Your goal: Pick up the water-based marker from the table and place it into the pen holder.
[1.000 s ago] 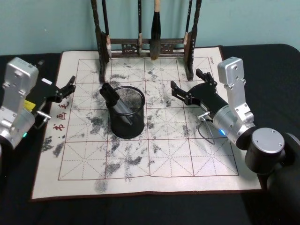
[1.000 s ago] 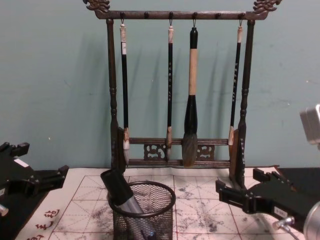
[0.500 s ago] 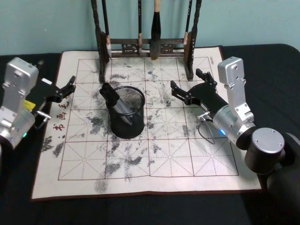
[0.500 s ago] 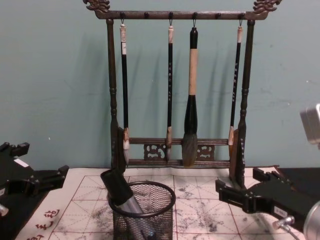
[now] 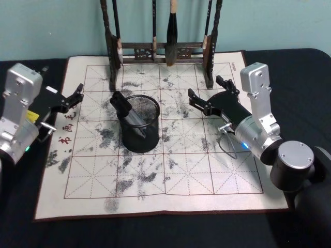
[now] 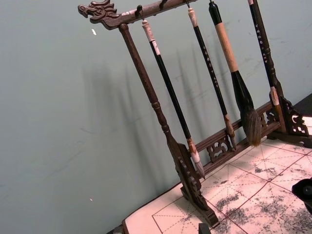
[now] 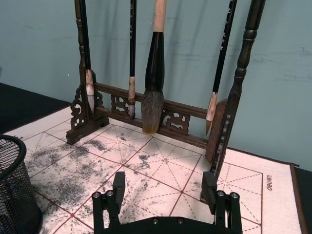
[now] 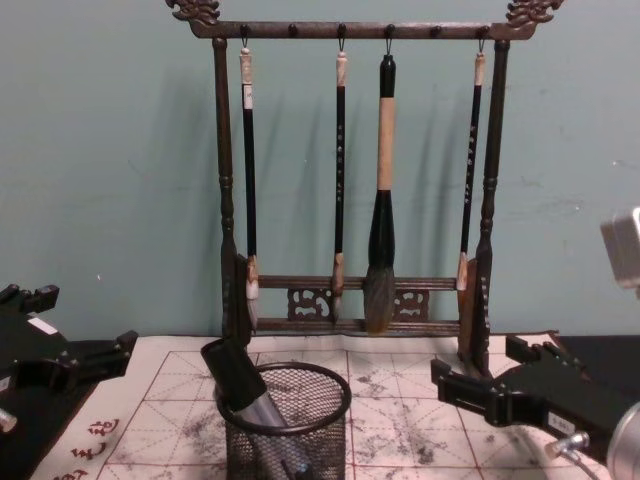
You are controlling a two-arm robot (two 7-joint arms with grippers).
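Leaning inside the pen holder (image 5: 140,123), the marker (image 5: 124,107) points its black cap toward 10 o'clock over the rim. The right claw (image 5: 208,95) hovers at the cup's 3 o'clock, spread wide and empty. The left claw (image 5: 73,96) sits at 9 o'clock over the mat edge on the dark surface (image 5: 305,72), also apart and empty.

Wooden brush rack (image 8: 350,180) upright at mat's far edge; four brushes (image 8: 380,200) hanging.
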